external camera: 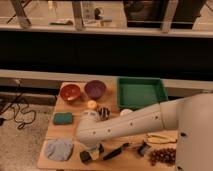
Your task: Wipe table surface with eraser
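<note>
A: status? biggest things first

B: desk (51, 132) is crowded. white arm (130, 125) lies across it from the right toward the front left. green tray (141, 92) at the back right, grey cloth (59, 149) front left, red bowl (70, 92) and purple bowl (95, 89) side by side at the back, teal sponge (63, 118) left of the arm

A: gripper and eraser?

B: gripper (92, 151) is low at the front edge, just right of the cloth. dark block at its tip I take for the eraser (85, 157), on or nearly on the desk. jaws clenched or released: can't tell

A: risks?

B: hardly any free lane. a stroke left likely bunches the cloth or shoves it off the edge. a stroke right meets the black marker (117, 151) just beside it, which could roll into the grapes (163, 156). eraser is near the front edge, so a weak hold or skewed press could flick it off the desk
</note>
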